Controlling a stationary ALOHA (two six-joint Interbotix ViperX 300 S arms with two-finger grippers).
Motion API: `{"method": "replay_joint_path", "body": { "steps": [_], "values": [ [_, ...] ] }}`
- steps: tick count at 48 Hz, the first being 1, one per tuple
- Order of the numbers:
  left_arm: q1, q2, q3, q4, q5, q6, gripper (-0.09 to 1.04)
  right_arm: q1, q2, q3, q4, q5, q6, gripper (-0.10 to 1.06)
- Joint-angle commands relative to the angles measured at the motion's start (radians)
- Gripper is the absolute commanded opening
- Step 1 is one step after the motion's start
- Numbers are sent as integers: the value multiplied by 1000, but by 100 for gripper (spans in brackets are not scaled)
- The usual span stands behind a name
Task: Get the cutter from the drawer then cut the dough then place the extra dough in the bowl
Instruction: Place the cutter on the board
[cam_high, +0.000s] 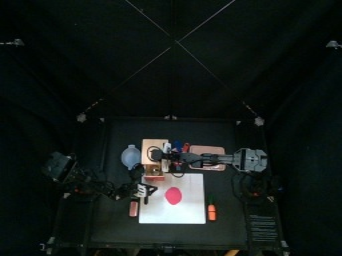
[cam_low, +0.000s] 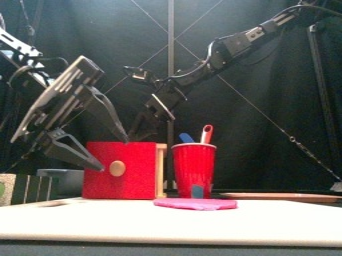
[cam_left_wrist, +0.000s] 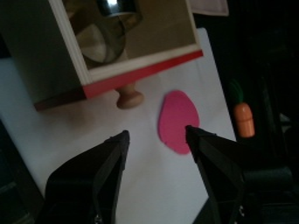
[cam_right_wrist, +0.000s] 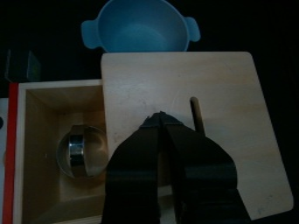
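Hovering low over the white board (cam_high: 190, 181), the left end effector (cam_left_wrist: 156, 136) is spread wide and empty, just off the drawer (cam_left_wrist: 117, 79) knob. The drawer stands open, and the cutter (cam_right_wrist: 82, 150) lies inside it. The right end effector (cam_right_wrist: 165, 122) is pinched closed on nothing above the wooden box (cam_right_wrist: 216, 92). The pink dough (cam_left_wrist: 177, 121) lies flat on the board. The bowl (cam_right_wrist: 142, 26) sits beside the box, toward the counter's left edge.
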Motion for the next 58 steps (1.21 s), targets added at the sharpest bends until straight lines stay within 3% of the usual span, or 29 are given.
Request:
{"method": "replay_joint_path", "body": {
  "steps": [1,15,32,41,49,52,58],
  "values": [
    [-9,-75,35,124,-5,8,86,-20,28,8,0,40,6,3],
    [9,-270,123,396,-11,112,86,-6,11,-49,9,141,11,3],
    [137,-476,195,515,-21,413,83,71,-91,-144,9,227,0,9],
    [153,-540,221,560,-21,555,60,97,-143,-137,43,236,-8,28],
    [161,-552,253,583,-20,606,38,118,-143,-121,112,239,-11,58],
    [163,-554,264,600,-20,611,35,124,-138,-118,132,238,-8,73],
    [172,-554,273,647,-21,609,35,121,-130,-124,135,239,6,85]
  ]
}}
